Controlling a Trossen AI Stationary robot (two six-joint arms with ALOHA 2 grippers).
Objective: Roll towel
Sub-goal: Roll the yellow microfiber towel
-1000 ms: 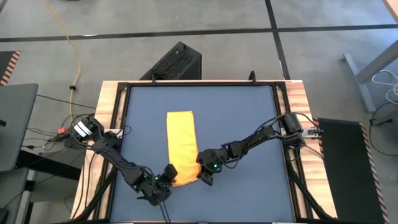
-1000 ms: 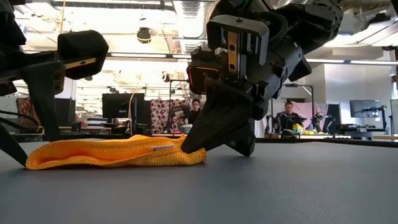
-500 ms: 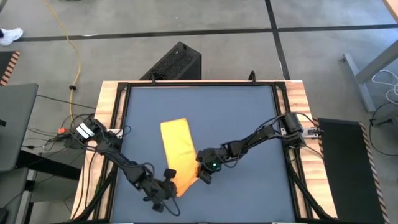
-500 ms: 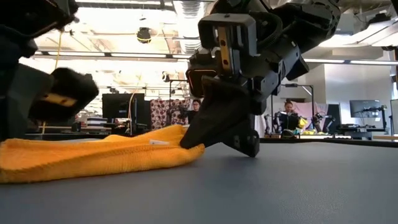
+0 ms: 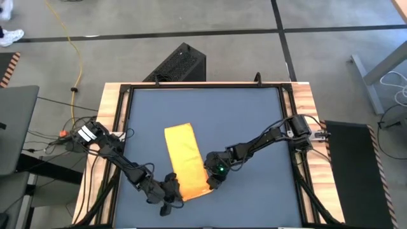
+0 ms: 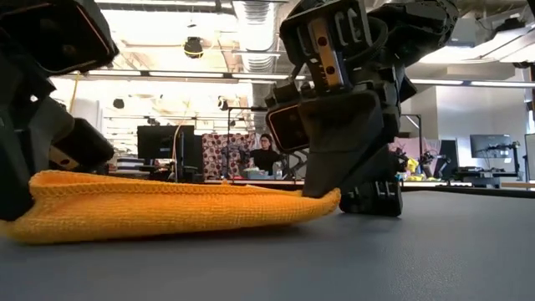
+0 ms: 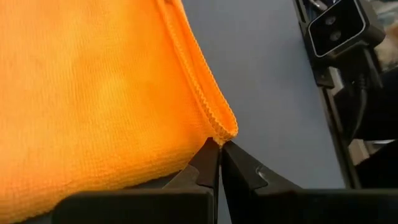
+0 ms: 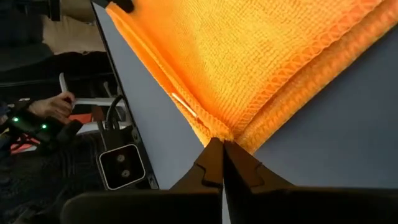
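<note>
The towel (image 5: 184,162) is laid flat as a folded strip on the tabletop (image 5: 241,114), just left of centre in the high view, slanting toward the lower edge. Its lower left corner is pinched by the left pincer (image 5: 170,189), fingers (image 7: 208,168) closed on the hem. Its lower right corner is gripped by the right pincer (image 5: 213,180), also closed tight on the cloth. In the low view the near edge appears slightly lifted, though this is hard to confirm.
</note>
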